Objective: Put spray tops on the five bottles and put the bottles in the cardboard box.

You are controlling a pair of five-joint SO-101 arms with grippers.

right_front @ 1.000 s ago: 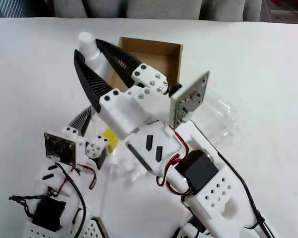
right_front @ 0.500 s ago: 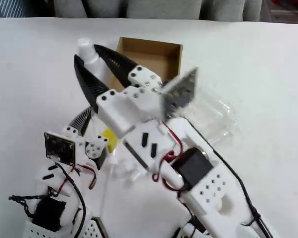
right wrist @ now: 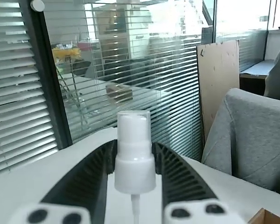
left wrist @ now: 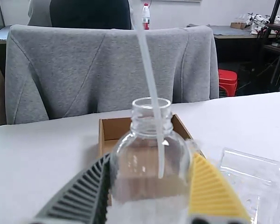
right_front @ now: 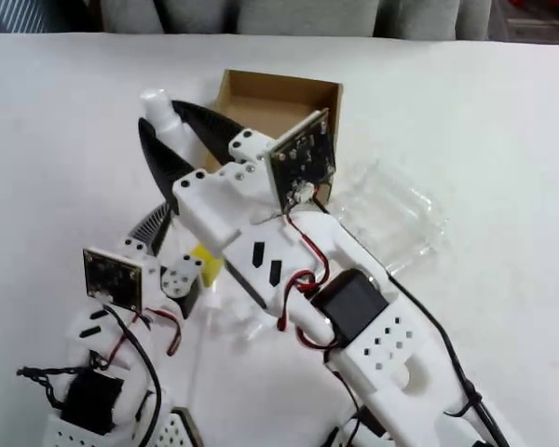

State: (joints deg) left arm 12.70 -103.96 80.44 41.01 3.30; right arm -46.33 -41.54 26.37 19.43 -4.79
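**Dip tube in the neck, spray top not yet seated**

The left tool (left wrist: 149, 191) is clamped on the clear bottle (left wrist: 149, 154), held upright. The dip tube (left wrist: 148, 84) slants down through its neck, its tip seemingly mid-bottle. The right tool (right wrist: 134, 151), closed on the spray top (right wrist: 134, 161), holds it above, toward 11 o'clock of the bottle in the high view. Seating it likely means descending along the tube toward 5 o'clock. The cardboard box (right_front: 289, 98) sits on the tabletop (right_front: 503, 112) at 1 o'clock.

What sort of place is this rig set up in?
Probably an office or lab room: a white table with a grey chair behind it, slatted window blinds, and work desks farther back.
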